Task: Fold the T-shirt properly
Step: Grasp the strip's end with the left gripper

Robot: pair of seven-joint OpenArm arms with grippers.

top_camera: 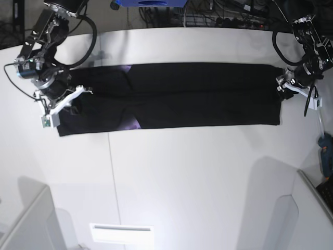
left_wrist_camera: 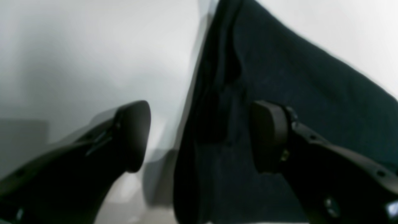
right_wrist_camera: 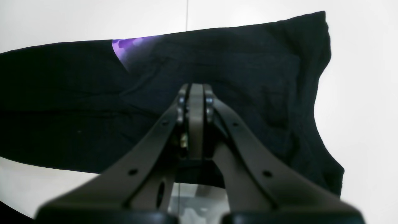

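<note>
The T-shirt (top_camera: 197,94) lies as a long black band across the white table, with a bit of purple print (top_camera: 132,124) showing at its near edge. My left gripper (top_camera: 283,84) is at the band's right end. In the left wrist view it (left_wrist_camera: 202,137) stands open, its fingers either side of the T-shirt's (left_wrist_camera: 295,93) folded edge without pinching it. At the band's left end is my right gripper (top_camera: 80,91). It (right_wrist_camera: 196,88) is shut, its tips above the black cloth (right_wrist_camera: 248,77), and wrinkles run toward them beside a purple patch (right_wrist_camera: 124,46).
A blue-handled tool (top_camera: 325,156) lies at the table's right edge. Cables and a blue object (top_camera: 151,2) sit behind the far edge. Grey panels rise at the near left (top_camera: 26,224) and near right (top_camera: 312,208) corners. A white strip (top_camera: 122,233) lies near the front.
</note>
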